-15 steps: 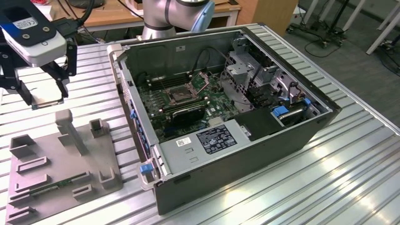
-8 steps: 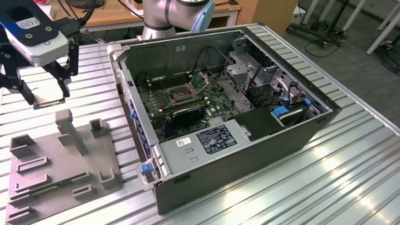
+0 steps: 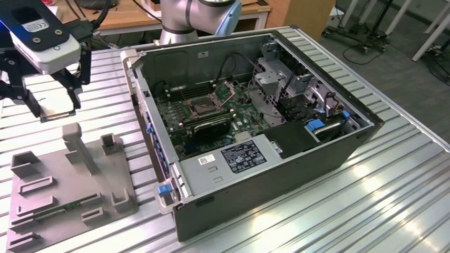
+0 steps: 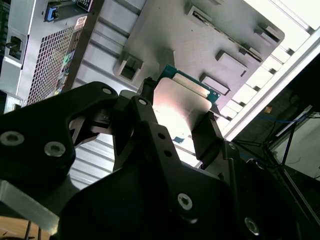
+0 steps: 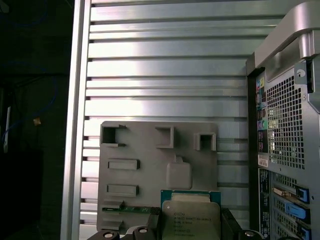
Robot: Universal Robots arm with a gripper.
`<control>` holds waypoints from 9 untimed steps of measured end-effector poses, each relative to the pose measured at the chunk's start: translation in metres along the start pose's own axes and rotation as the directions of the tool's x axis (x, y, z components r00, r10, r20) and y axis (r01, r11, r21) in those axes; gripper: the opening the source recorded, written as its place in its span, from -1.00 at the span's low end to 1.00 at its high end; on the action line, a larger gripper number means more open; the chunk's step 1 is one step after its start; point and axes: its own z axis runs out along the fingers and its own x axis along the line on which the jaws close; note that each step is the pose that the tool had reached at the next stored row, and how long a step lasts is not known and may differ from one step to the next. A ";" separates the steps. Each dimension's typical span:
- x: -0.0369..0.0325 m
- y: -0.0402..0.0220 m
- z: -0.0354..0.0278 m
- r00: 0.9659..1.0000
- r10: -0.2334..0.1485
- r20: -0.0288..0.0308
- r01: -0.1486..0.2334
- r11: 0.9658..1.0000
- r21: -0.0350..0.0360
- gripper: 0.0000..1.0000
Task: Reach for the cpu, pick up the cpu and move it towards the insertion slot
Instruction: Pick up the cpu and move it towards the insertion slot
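The tool [image 3: 56,109] is clamped on the cpu [image 3: 58,113]. Its two black fingers [image 4: 207,134] press on opposite edges of the chip. The chip hangs between them, clear of the grey plastic tray [image 3: 105,195], which lies below the tool on the ribbed metal tabletop [image 3: 365,200]. The insertion slot [image 3: 201,107] is well apart from the tool, toward the exterior view's right. It sits on the green motherboard [image 3: 176,118] inside the open computer case [image 3: 281,174].

The cpu is a small flat square with a pale, matt metal face and a thin green border. I judge it light and stiff, but fragile. Its edges look smooth and may give little friction, so a hold on two opposite sides, as here, seems the right place.

The tray is matt moulded plastic with raised blocks and shallow recesses. A long thin green memory stick [image 5: 131,210] lies in one recess, near the tool's fingers in the first wrist view.
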 end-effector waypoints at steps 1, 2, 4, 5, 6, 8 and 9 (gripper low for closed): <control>-0.0005 0.0000 0.0000 1.000 0.000 0.000 0.000 1.000 0.000 0.09; -0.0009 0.0000 0.0000 1.000 0.000 0.000 0.000 1.000 0.000 0.09; -0.0019 0.0000 0.0000 1.000 0.000 0.000 0.000 1.000 0.000 0.09; -0.0024 0.0000 0.0000 1.000 0.000 0.000 0.000 1.000 0.000 0.09; -0.0031 -0.0001 0.0000 1.000 0.000 0.000 0.000 1.000 0.000 0.09; -0.0043 -0.0001 0.0000 1.000 0.000 0.000 0.000 1.000 0.000 0.09; -0.0048 0.0000 0.0000 1.000 0.000 0.000 0.000 1.000 0.000 0.09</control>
